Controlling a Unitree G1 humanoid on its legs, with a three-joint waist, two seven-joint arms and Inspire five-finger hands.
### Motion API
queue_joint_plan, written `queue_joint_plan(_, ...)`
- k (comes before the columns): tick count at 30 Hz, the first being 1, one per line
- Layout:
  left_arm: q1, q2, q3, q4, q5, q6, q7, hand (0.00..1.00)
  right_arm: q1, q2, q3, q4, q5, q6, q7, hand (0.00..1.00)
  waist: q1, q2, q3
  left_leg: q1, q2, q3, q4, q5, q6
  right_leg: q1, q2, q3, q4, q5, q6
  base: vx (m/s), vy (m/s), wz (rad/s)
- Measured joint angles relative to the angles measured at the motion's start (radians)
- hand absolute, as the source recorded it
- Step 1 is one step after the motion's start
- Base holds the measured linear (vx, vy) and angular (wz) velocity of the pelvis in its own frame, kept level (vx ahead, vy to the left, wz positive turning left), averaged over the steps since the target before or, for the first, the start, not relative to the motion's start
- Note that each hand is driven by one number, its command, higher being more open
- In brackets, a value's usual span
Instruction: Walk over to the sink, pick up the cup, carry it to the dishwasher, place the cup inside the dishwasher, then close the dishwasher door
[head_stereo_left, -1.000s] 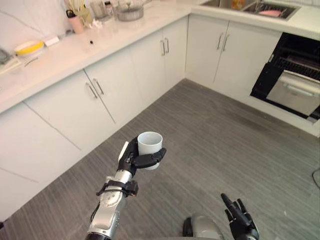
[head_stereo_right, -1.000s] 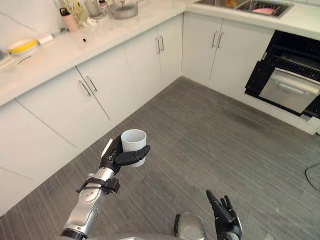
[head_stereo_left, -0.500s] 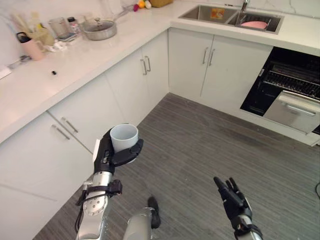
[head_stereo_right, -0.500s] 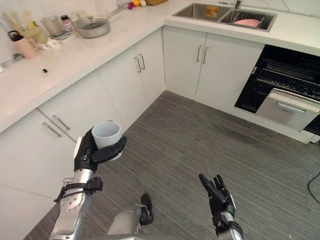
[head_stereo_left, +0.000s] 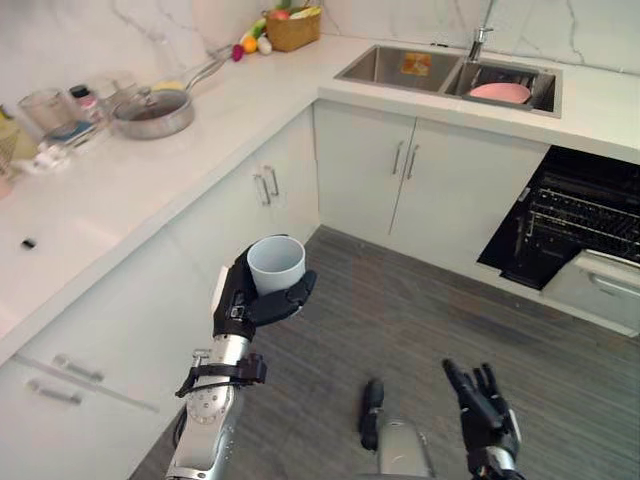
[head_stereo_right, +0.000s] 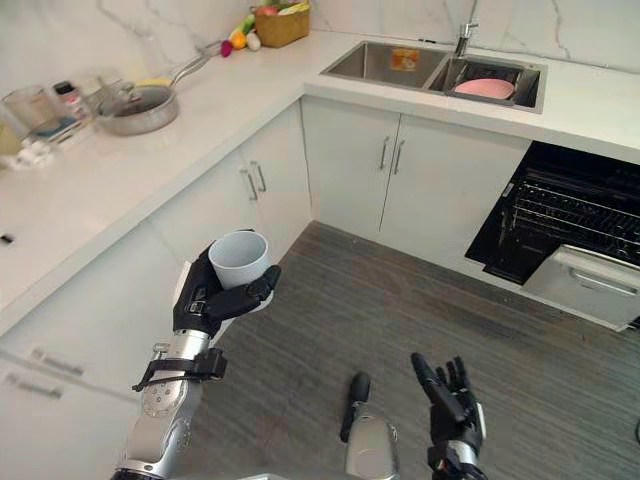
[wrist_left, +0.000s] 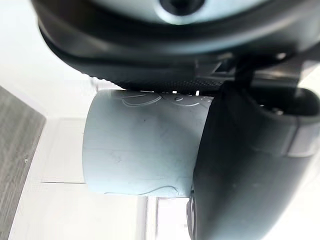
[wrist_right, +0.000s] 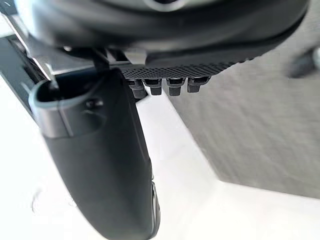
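Note:
The white cup (head_stereo_left: 275, 264) stands upright in my left hand (head_stereo_left: 240, 305), whose fingers and thumb curl round its wall, held in the air above the grey floor beside the white cabinets. The left wrist view shows the cup (wrist_left: 140, 147) close up against the thumb (wrist_left: 240, 165). My right hand (head_stereo_left: 485, 420) hangs low at the lower right with straight fingers and nothing in it. The dishwasher (head_stereo_left: 580, 235) is at the far right under the counter, its door (head_stereo_left: 605, 290) hanging open. The sink (head_stereo_left: 450, 75) lies in the counter behind it.
A pink dish (head_stereo_left: 500, 92) lies in the sink's right basin. On the left counter (head_stereo_left: 120, 180) stand a pan (head_stereo_left: 155, 112), jars (head_stereo_left: 45, 108) and a basket of fruit (head_stereo_left: 292, 28). White cabinet doors (head_stereo_left: 420, 190) line the corner. Grey floor (head_stereo_left: 420, 330) stretches toward the dishwasher.
The camera has swung toward the sink corner, so the counter, sink and dishwasher sit differently in view. The cup stays held in my left hand; the right hand stays low and open.

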Motion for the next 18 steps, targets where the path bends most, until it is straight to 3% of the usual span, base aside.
queue_joint_plan(1, -0.013, -0.001, -0.021, 0.02, -0.018, -0.017, -0.03, 0.0, -0.01, 0.002, -0.021, -0.005, 0.007, -0.001, -0.028, 1.0, 0.007, 0.024, -0.01, -0.012, 0.042, 0.01, 0.095, -0.007, -0.006, -0.01, 0.026, 0.003, 0.067, -0.076, -0.041, 0.73, -0.276, -0.32)
queue_joint_plan(3, -0.034, -0.002, -0.065, 0.032, -0.038, -0.021, -0.075, 0.0, -0.005, 0.016, -0.041, -0.071, 0.027, -0.001, -0.06, 1.0, -0.002, 0.025, -0.004, -0.077, 0.111, 0.009, 0.335, 0.025, -0.009, 0.016, 0.047, -0.008, 0.134, -0.165, -0.061, 0.58, -0.243, -0.19)
queue_joint_plan(4, -0.039, -0.009, -0.088, 0.031, -0.04, -0.026, -0.102, 0.0, 0.01, 0.027, -0.064, -0.126, 0.039, -0.007, -0.065, 1.0, 0.0, 0.027, 0.004, -0.107, 0.145, 0.0, 0.475, 0.086, -0.021, 0.044, 0.066, -0.005, 0.168, -0.213, -0.067, 0.53, -0.189, -0.46)
queue_joint_plan(5, -0.034, -0.021, -0.128, 0.031, -0.04, -0.039, -0.13, 0.0, 0.019, 0.026, -0.104, -0.193, 0.044, -0.025, -0.062, 1.0, 0.009, 0.04, 0.007, -0.174, 0.196, -0.04, 0.7, 0.296, -0.032, 0.098, 0.108, 0.024, 0.191, -0.283, -0.071, 0.75, -0.207, -0.87)
queue_joint_plan(6, -0.039, -0.029, -0.155, 0.026, -0.04, -0.039, -0.141, 0.0, 0.011, 0.017, -0.124, -0.224, 0.043, -0.053, -0.057, 1.0, 0.017, 0.044, 0.004, -0.258, 0.208, -0.092, 0.879, 0.33, -0.076, 0.139, 0.141, 0.052, 0.185, -0.32, -0.079, 0.63, -0.131, -0.94)
queue_joint_plan(8, -0.051, -0.029, -0.176, 0.018, -0.04, -0.039, -0.151, 0.0, 0.002, 0.02, -0.14, -0.249, 0.043, -0.072, -0.056, 1.0, 0.014, 0.043, 0.006, -0.345, 0.225, -0.101, 1.009, 0.288, -0.048, 0.189, 0.163, 0.07, 0.169, -0.344, -0.09, 0.49, -0.043, -0.62)
queue_joint_plan(9, -0.057, -0.03, -0.185, 0.007, -0.041, -0.039, -0.165, 0.0, -0.002, 0.018, -0.143, -0.28, 0.039, -0.087, -0.054, 1.0, 0.012, 0.029, 0.014, -0.413, 0.234, -0.07, 1.027, 0.225, 0.018, 0.266, 0.177, 0.108, 0.128, -0.351, -0.088, 0.53, -0.04, -0.65)
queue_joint_plan(11, -0.057, -0.03, -0.186, -0.002, -0.052, -0.038, -0.164, 0.0, -0.003, 0.012, -0.134, -0.308, 0.031, -0.091, -0.053, 1.0, 0.018, 0.018, 0.016, -0.449, 0.232, -0.029, 0.921, 0.183, 0.052, 0.323, 0.181, 0.159, 0.08, -0.351, -0.087, 0.51, -0.017, -0.87)
queue_joint_plan(12, -0.056, -0.03, -0.185, -0.021, -0.07, -0.037, -0.161, 0.0, -0.012, 0.005, -0.121, -0.335, 0.007, -0.095, -0.06, 1.0, 0.027, 0.018, 0.015, -0.47, 0.214, -0.019, 0.761, 0.157, 0.052, 0.355, 0.184, 0.208, 0.043, -0.347, -0.081, 0.51, 0.042, -1.32)
queue_joint_plan(13, -0.055, -0.028, -0.176, -0.051, -0.081, -0.037, -0.152, 0.0, -0.03, -0.012, -0.093, -0.36, -0.032, -0.096, -0.074, 1.0, 0.036, 0.016, 0.014, -0.477, 0.166, -0.06, 0.519, 0.15, 0.039, 0.373, 0.185, 0.275, 0.021, -0.347, -0.078, 0.5, 0.109, -1.82)
queue_joint_plan(14, -0.051, -0.024, -0.166, -0.08, -0.081, -0.038, -0.143, 0.0, -0.046, -0.031, -0.056, -0.371, -0.072, -0.096, -0.094, 1.0, 0.059, 0.015, 0.013, -0.476, 0.11, -0.154, 0.286, 0.162, 0.019, 0.377, 0.188, 0.354, 0.007, -0.348, -0.076, 0.49, 0.145, -1.71)
queue_joint_plan(15, -0.05, -0.026, -0.16, -0.093, -0.081, -0.038, -0.14, 0.0, -0.058, -0.037, -0.043, -0.374, -0.092, -0.095, -0.102, 1.0, 0.069, 0.015, 0.013, -0.48, 0.092, -0.192, 0.199, 0.177, -0.003, 0.38, 0.19, 0.387, 0.001, -0.349, -0.074, 0.47, 0.201, -1.76)
queue_joint_plan(16, -0.048, -0.025, -0.153, -0.114, -0.081, -0.038, -0.138, 0.0, -0.08, -0.044, -0.026, -0.376, -0.132, -0.095, -0.122, 1.0, 0.079, 0.016, 0.013, -0.494, 0.069, -0.23, 0.079, 0.224, -0.042, 0.395, 0.191, 0.441, -0.008, -0.359, -0.05, 0.47, 0.246, -1.47)
queue_joint_plan(17, -0.045, -0.026, -0.145, -0.123, -0.081, -0.038, -0.145, 0.0, -0.083, -0.052, -0.025, -0.376, -0.158, -0.094, -0.143, 1.0, 0.078, 0.018, 0.012, -0.501, 0.052, -0.23, 0.008, 0.304, -0.043, 0.424, 0.188, 0.469, -0.011, -0.385, -0.004, 0.48, 0.264, -1.36)
queue_joint_plan(18, -0.039, -0.026, -0.141, -0.127, -0.081, -0.039, -0.149, 0.0, -0.081, -0.059, -0.025, -0.376, -0.163, -0.094, -0.152, 1.0, 0.077, 0.024, 0.008, -0.498, 0.046, -0.23, -0.019, 0.355, -0.037, 0.437, 0.189, 0.477, -0.01, -0.399, 0.018, 0.5, 0.314, -1.4)
